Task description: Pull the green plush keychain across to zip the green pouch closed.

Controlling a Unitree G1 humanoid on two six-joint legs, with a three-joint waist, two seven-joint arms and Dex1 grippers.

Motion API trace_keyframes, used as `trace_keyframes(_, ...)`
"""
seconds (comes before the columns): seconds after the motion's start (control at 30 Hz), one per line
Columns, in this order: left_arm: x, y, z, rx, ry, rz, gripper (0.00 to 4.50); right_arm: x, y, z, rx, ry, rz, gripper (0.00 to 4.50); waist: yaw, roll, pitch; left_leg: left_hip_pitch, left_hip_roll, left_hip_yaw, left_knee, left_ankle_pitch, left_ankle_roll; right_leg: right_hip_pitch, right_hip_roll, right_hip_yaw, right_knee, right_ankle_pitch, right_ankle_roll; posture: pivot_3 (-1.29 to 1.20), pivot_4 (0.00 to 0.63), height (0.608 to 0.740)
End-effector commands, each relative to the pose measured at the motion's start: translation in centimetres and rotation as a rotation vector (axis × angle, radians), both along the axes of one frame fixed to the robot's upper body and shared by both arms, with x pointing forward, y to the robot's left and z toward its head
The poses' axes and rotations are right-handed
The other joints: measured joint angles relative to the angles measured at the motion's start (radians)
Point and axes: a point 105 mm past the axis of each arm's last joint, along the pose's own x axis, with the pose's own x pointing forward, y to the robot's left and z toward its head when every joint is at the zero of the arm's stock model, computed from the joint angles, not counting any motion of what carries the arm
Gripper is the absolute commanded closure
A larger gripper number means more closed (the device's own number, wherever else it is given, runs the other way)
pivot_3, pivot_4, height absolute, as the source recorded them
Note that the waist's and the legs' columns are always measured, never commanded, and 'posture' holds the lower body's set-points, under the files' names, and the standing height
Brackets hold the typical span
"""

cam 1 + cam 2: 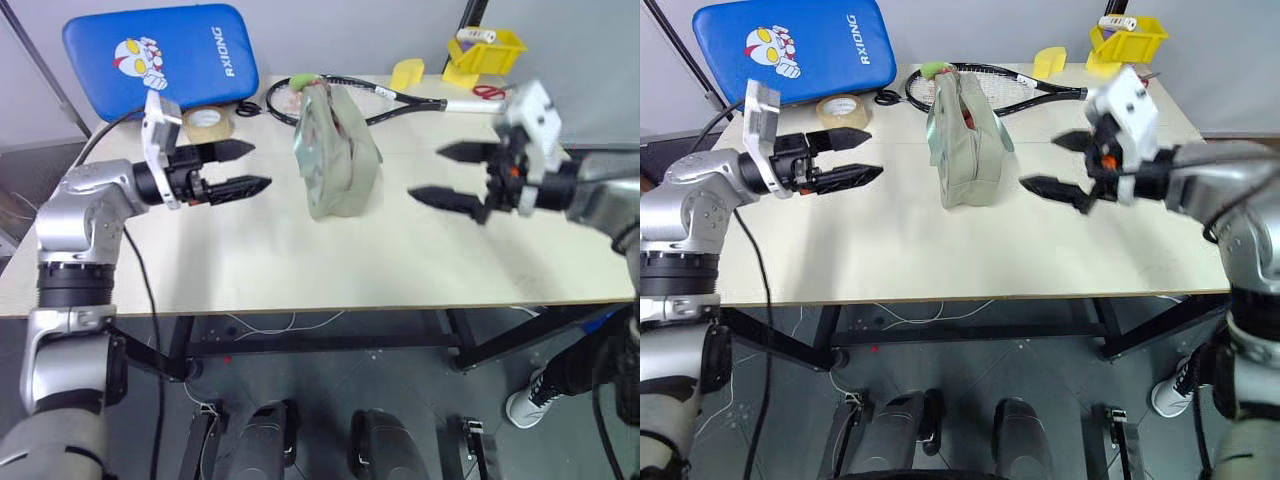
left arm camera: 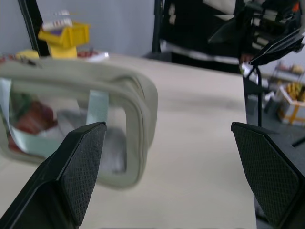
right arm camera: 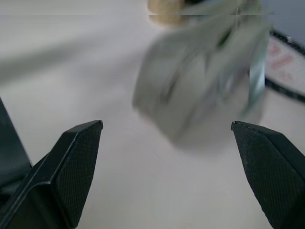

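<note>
Green pouch (image 1: 336, 150) stands upright on the pale table (image 1: 300, 270), near the middle, its long axis running away from the robot. Sage fabric, boxy; the left wrist view shows its clear window framed by teal strips, red and white contents behind it. Green plush keychain (image 1: 301, 82) sits at the pouch's far top end, a small lime tuft right by the tennis racket's head.

Left gripper (image 1: 243, 167) hovers above the table to the pouch's left, pointing toward it, both black fingers spread apart with nothing between them. Clear of the pouch, a gap of bare table between.

Right gripper (image 1: 436, 172) hovers on the pouch's right side, pointing back toward it, fingers likewise spread wide and empty. Also apart from the pouch. The two grippers face each other with the pouch between them.

Behind the pouch: tennis racket (image 1: 345, 100) lying flat, black frame, handle running toward the right. Blue pad (image 1: 160, 58) with a cartoon figure and lettering leans at the far left corner. Roll of tape (image 1: 209, 122) lies flat in front of the pad, behind the left gripper. Yellow bin (image 1: 487, 52) at the far right corner, red-handled scissors (image 1: 488, 92) just in front of it. A small yellow piece (image 1: 407, 72) lies near the bin.
</note>
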Motion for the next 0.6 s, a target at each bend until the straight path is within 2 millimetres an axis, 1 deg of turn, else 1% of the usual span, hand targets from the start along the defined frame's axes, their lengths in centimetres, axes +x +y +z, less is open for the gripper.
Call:
trace_keyframes(0.03,-0.1,0.7,2.1,-0.033,-0.069,0.020,0.05,2.2,1.6,1.3,0.028,0.008,-0.037,0.00,-0.005,0.000,0.000,0.000,0.000,0.000,0.000,0.000,0.000,0.000,0.000,0.000,0.000,0.000,0.000,0.00,0.150,0.740)
trace_keyframes(0.13,0.1,1.0,2.1,-0.016,-0.077,0.036,0.05,4.8,3.7,2.7,0.066,0.006,-0.073,0.00,-0.008,0.000,0.000,-0.002,-0.001,0.002,0.000,0.000,0.001,-0.003,0.000,0.000,0.001,0.001,0.002,0.00,0.150,0.740)
trace_keyframes(0.23,0.2,1.1,2.1,-0.009,-0.080,0.034,0.05,6.8,6.5,3.6,0.091,0.018,-0.080,0.00,-0.009,0.000,0.000,-0.012,-0.002,0.004,0.003,0.001,0.001,-0.015,0.000,0.001,0.009,0.004,0.007,0.00,0.150,0.740)
trace_keyframes(0.33,0.2,1.1,2.2,-0.004,-0.084,0.030,0.05,8.6,9.1,3.8,0.097,0.045,-0.096,0.00,-0.007,0.000,0.000,-0.013,-0.001,0.006,0.004,0.001,0.001,-0.018,0.004,0.000,0.015,0.004,0.007,0.00,0.150,0.740)
trace_keyframes(0.4,0.1,1.1,2.1,-0.002,-0.086,0.029,0.05,9.5,10.4,3.0,0.078,0.078,-0.109,0.00,-0.007,0.000,0.000,-0.013,-0.001,0.006,0.004,0.002,0.001,-0.018,0.005,0.000,0.015,0.003,0.007,0.00,0.150,0.740)
trace_keyframes(0.5,0.0,1.1,1.9,0.006,-0.087,0.028,0.05,10.4,11.3,1.1,0.006,0.118,-0.143,0.00,-0.005,0.000,0.000,-0.013,-0.001,0.005,0.005,0.003,0.001,-0.018,0.006,0.000,0.016,0.003,0.007,0.00,0.150,0.740)
trace_keyframes(0.57,-0.2,1.1,1.7,0.010,-0.084,0.029,0.00,10.9,11.5,-0.3,-0.049,0.136,-0.168,0.53,-0.005,0.000,0.000,-0.013,-0.001,0.005,0.005,0.003,0.001,-0.017,0.006,0.000,0.016,0.003,0.007,0.00,0.150,0.740)
trace_keyframes(0.6,-0.2,1.2,1.7,0.011,-0.083,0.031,0.00,11.0,11.5,-0.7,-0.062,0.133,-0.178,0.83,-0.006,0.000,0.000,-0.013,-0.001,0.005,0.005,0.003,0.002,-0.017,0.006,0.000,0.016,0.004,0.008,0.00,0.150,0.740)
